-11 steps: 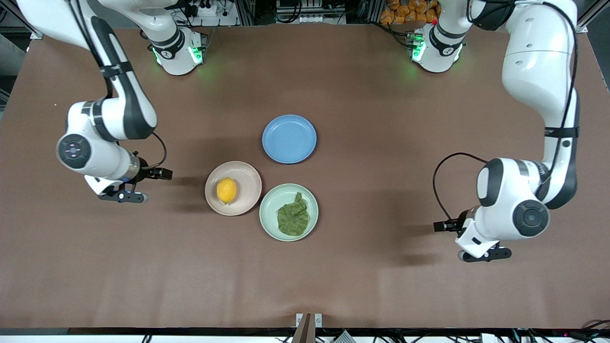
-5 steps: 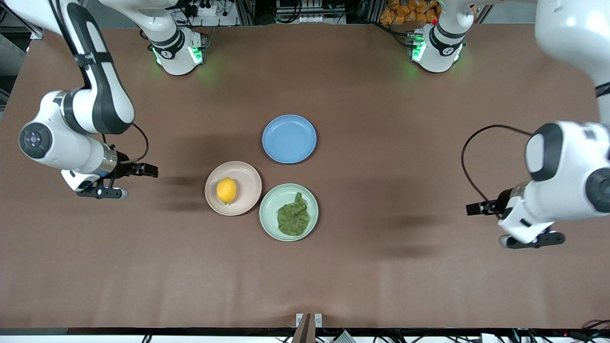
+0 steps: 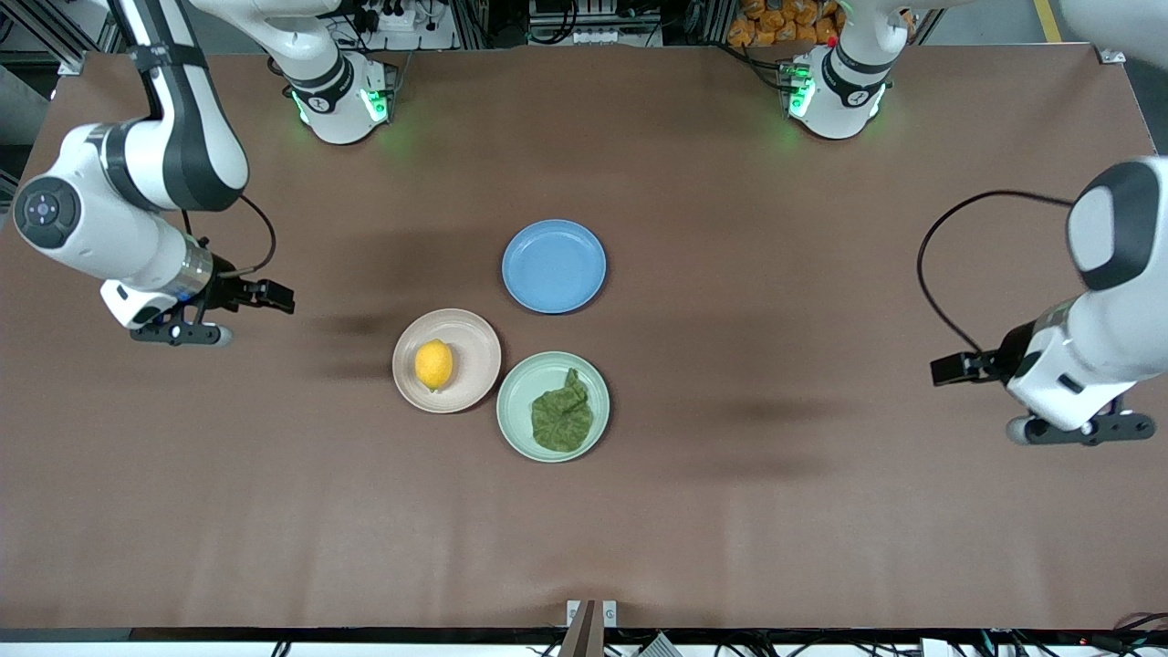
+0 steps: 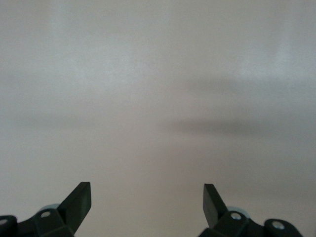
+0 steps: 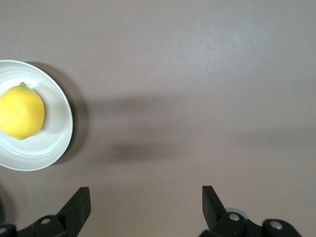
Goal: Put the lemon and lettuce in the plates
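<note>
Two plates are sitting filled at the middle of the brown table point(image 3: 693, 511), with both robot arms hanging clear at its ends. The lemon point(image 3: 433, 364), a small oval fruit in bright yellow with a pointed tip, is lying in the beige-pink plate point(image 3: 474, 342), which is resting toward the right arm's end of the group. In the right wrist view the lemon point(image 5: 20, 111) is showing a tiny green nub at one end and is taking up only a small part of the plate point(image 5: 54, 143). The lettuce point(image 3: 561, 413), a wrinkly dark green leaf with ruffled edges, is lying crumpled in the mint green plate point(image 3: 520, 383), covering about half of it. This plate is sitting just beside the beige-pink one and slightly nearer the front camera. A blue plate point(image 3: 553, 265) is standing farther from the camera than both, holding nothing.

The right gripper point(image 3: 219, 315) is hovering over bare table toward the right arm's end, well apart from the plates, its jaws spread wide and gripping nothing; its fingers point(image 5: 79, 205) are framing open tabletop. The left gripper point(image 3: 1022, 401) is hovering over bare table at the left arm's end, its jaws likewise spread wide and holding nothing, with only plain surface showing between its fingers point(image 4: 79, 202).
</note>
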Motion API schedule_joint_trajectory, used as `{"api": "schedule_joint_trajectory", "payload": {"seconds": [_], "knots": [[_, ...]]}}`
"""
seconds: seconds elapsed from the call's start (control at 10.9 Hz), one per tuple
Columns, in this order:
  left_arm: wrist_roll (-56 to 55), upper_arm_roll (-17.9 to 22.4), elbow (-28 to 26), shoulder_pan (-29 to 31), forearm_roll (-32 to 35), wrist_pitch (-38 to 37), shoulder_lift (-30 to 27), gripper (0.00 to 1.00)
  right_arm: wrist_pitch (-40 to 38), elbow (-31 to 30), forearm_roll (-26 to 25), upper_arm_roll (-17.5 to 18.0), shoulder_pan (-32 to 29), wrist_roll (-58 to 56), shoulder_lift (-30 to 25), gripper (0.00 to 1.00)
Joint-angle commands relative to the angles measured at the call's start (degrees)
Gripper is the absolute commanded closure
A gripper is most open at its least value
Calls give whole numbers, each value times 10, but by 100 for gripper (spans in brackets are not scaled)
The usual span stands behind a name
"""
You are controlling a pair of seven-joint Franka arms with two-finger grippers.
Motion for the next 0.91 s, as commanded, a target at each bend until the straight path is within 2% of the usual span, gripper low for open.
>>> {"api": "schedule_joint_trajectory", "payload": {"seconds": [0.0, 0.37, 0.82], "knots": [[15, -6, -17, 4, 6, -38, -70, 0, 5, -25, 4, -1, -2, -8, -39, 0], [48, -9, -18, 4, 4, -70, -113, 0, -13, 18, 4, -3, -3, -7, -47, 0], [51, -10, -20, 4, 3, -108, -159, 0, -151, 118, 3, -6, -3, -3, -54, 0]]}}
